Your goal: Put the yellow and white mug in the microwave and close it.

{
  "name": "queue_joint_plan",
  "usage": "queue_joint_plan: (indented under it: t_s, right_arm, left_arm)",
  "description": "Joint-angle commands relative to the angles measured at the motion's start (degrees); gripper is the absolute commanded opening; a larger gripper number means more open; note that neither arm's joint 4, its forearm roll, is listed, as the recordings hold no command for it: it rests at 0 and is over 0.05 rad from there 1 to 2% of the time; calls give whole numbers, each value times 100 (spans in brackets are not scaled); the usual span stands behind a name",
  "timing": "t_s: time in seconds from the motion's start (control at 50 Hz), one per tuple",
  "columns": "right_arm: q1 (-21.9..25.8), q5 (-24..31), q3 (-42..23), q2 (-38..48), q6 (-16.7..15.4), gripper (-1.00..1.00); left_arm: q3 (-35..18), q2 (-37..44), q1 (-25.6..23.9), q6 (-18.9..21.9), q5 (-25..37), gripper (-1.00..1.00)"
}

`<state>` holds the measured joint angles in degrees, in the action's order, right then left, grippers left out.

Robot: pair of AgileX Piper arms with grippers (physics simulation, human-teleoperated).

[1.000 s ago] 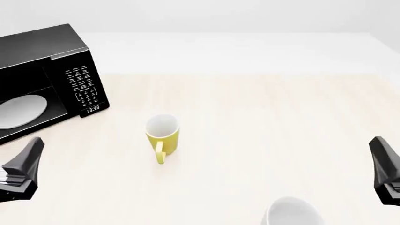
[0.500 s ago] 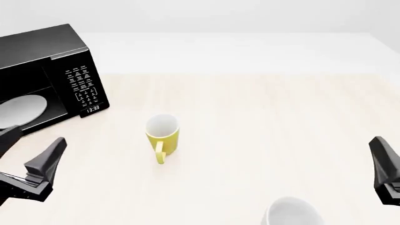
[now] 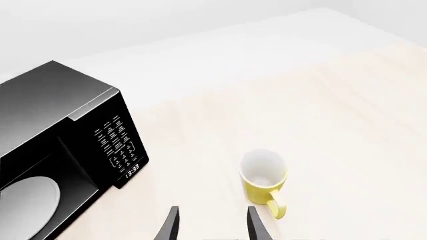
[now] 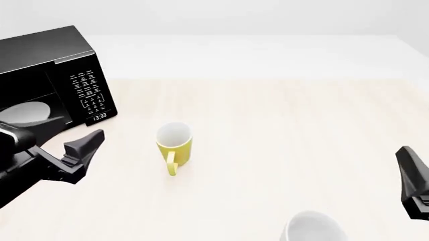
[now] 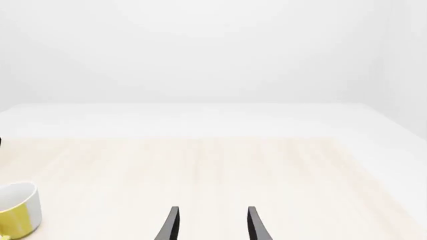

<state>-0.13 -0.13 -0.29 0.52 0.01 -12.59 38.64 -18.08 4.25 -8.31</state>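
A: Step?
B: Approach, I'd say. Left gripper (image 4: pixel 86 145) sits between the microwave (image 4: pixel 47 80) and the yellow and white mug (image 4: pixel 174 145), fingers pointed toward the mug, not touching it. Nothing held.
A: Jaws?
B: Left jaws apart, 2 fingertips with a clear gap in the left wrist view, empty. Right gripper (image 5: pixel 209 224) also spread, empty, parked at the right edge of the table (image 4: pixel 302 125), well apart from everything.
A: Mug location?
B: Upright on the table, near the middle-left, just right of the microwave's keypad panel (image 4: pixel 88 95). Handle faces the robot's side. White inside, looks empty.
A: Microwave?
B: Far left, cavity visible with the white turntable plate (image 4: pixel 27 113), so the door seems open; door itself I can't see.
A: Anything else?
B: A white mug (image 4: pixel 314 227) at the near edge, not the target.
A: Next move?
B: Likely the left gripper closes the remaining gap, lines up on the mug's rim or body, then pinches. Handle side may get in the way.
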Motion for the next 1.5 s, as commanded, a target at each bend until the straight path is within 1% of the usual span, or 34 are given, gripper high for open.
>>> queue_joint_plan:
  t_s: [0.02, 0.04, 0.08, 0.1, 0.14, 0.26, 0.28, 0.32, 0.34, 0.42, 0.44, 0.46, 0.48, 0.52, 0.68, 0.7, 0.74, 0.9, 1.0, 1.24, 1.26, 1.44, 1.5]
  right_arm:
    - [4, 2, 5, -8, -1, 100]
    - [3, 2, 5, -9, 0, 100]
    - [4, 2, 5, -7, 0, 100]
    - [3, 2, 5, -8, 0, 100]
    - [3, 2, 5, -8, 0, 100]
    - [3, 2, 5, -8, 0, 100]
    - [3, 2, 5, -8, 1, 100]
    - [5, 2, 5, -7, -1, 100]
    - [4, 2, 5, -8, 0, 100]
    - [5, 2, 5, -8, 0, 100]
    - [4, 2, 5, -8, -1, 100]
    - [2, 2, 5, -9, 2, 100]
    - [2, 2, 5, -8, -1, 100]
    - [3, 2, 5, -8, 0, 100]
    - [4, 2, 5, -8, 0, 100]
    - [2, 2, 5, -9, 0, 100]
    - [5, 2, 5, -8, -1, 100]
    - [5, 2, 5, -8, -2, 100]
    - [2, 2, 5, -10, 1, 100]
    - [3, 2, 5, -8, 0, 100]
    - [3, 2, 5, -8, 0, 100]
    - [3, 2, 5, -8, 1, 100]
    - [3, 2, 5, -9, 0, 100]
  left_arm:
    - [-432, 289, -311, -450, 478, 100]
    - [-467, 454, -382, -554, 483, 100]
    - [-460, 628, -377, -596, 406, 100]
    - [-480, 856, -428, -711, 361, 100]
    - [-506, 920, -478, -732, 359, 100]
    - [-611, 1354, -589, -987, 290, 100]
    - [-631, 1507, -645, -1096, 259, 100]
    - [-638, 1580, -672, -1130, 223, 100]
    - [-651, 1710, -723, -1224, 197, 100]
    - [-717, 1994, -785, -1326, 99, 100]
    - [-732, 2062, -857, -1330, 85, 100]
    - [-750, 2164, -971, -1430, 76, 100]
    - [-748, 2142, -906, -1402, 79, 100]
    - [-788, 2344, -1012, -1543, 52, 100]
    - [-864, 2784, -1135, -1775, -105, 100]
    - [-902, 2949, -1248, -1948, -123, 100]
    - [-913, 3006, -1260, -1933, -159, 100]
    - [-989, 3449, -1358, -2076, -375, 100]
    - [-1060, 3849, -1386, -2287, -559, 100]
    - [-1142, 4395, -1466, -2467, -807, 100]
    - [-1156, 4512, -1508, -2543, -844, 100]
    - [-1186, 4898, -1578, -2731, -1039, 100]
    - [-1188, 5100, -1634, -2851, -1144, 100]
